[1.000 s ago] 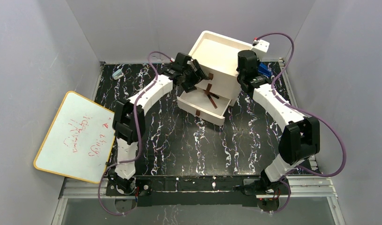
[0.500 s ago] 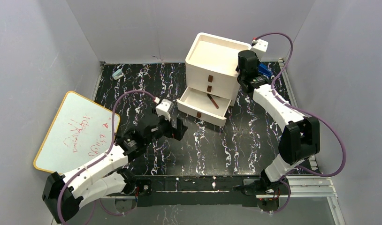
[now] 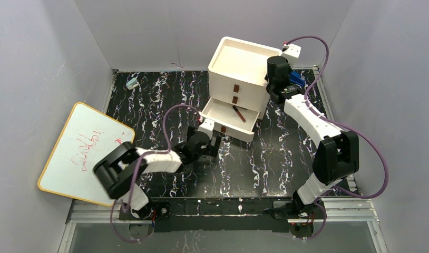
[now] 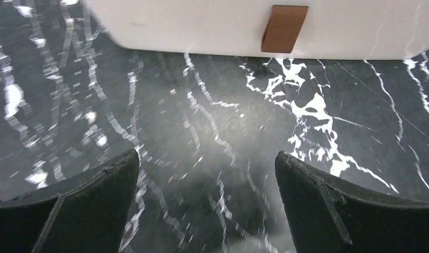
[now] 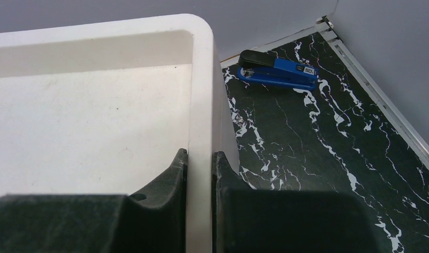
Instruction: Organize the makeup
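1. Fingers (image 4: 96, 200) of the left gripper (image 4: 206, 158) are spread wide with nothing between them, low over the black marble table (image 4: 212, 105). Just ahead of their tips stands the front of the bottom drawer (image 4: 202, 26), with its brown handle (image 4: 284, 27) ahead of the right-hand finger.
2. Beyond that front, inside the pulled-out drawer, lies the only makeup we can see, a black-and-red pencil (image 3: 239, 113). The rest of the makeup shows in no view.
3. We judge the step in hand to be pushing this drawer home. To do it well, we would centre the fingers on the handle, meet the front squarely and press straight in, so that the drawer does not skew and the pencil does not roll.
4. Our right gripper (image 5: 199, 158) pinches the rim of the white box (image 5: 202, 79), one finger inside the top tray and one outside. We expect that grip to brace the box against the push.
5. Only the overhead view shows the pencil and how far out the drawer is. Only the left wrist view shows the gap between fingertips and drawer front. Only the right wrist view shows the pinch itself, and it plainly shows a blue stapler (image 5: 278, 71) well beyond the outer finger.
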You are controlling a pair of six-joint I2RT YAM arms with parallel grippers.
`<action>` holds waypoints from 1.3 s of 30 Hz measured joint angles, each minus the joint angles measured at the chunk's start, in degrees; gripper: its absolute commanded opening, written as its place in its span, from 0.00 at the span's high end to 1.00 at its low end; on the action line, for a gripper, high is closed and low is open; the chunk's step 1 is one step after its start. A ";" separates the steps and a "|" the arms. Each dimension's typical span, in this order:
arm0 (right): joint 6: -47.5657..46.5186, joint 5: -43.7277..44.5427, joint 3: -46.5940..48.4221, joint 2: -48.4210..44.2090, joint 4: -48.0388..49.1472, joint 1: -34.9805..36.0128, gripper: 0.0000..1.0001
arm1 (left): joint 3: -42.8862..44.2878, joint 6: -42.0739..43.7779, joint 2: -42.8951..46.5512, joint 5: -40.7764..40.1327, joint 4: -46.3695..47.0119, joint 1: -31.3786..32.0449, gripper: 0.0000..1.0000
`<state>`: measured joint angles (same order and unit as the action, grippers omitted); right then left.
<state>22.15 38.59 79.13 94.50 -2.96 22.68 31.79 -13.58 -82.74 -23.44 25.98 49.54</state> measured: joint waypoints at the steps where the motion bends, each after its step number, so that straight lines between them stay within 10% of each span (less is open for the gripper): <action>1: -0.02 0.00 0.11 0.02 -0.11 0.00 0.99 | 0.83 0.63 -3.76 0.04 2.62 0.13 0.02; 21: -0.35 -0.13 -0.04 -0.02 0.02 0.00 0.99 | 42.14 12.33 -43.71 2.69 19.80 -1.38 0.02; 29: 0.02 -0.17 -1.77 -2.19 1.84 -0.04 0.96 | 39.89 15.52 -41.16 4.79 16.65 -6.01 0.02; 36: -3.10 -2.27 -2.05 -6.82 -6.75 1.57 0.03 | 34.91 16.72 -7.82 6.03 7.74 -7.30 0.02; 39: -6.67 -4.28 1.36 -7.78 -12.28 1.79 0.01 | 42.32 19.39 3.65 5.31 2.40 -7.41 0.02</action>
<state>15.49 34.30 80.49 86.72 -15.25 24.47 74.11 5.80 -79.09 -18.13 28.38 42.13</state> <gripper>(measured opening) 0.963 0.983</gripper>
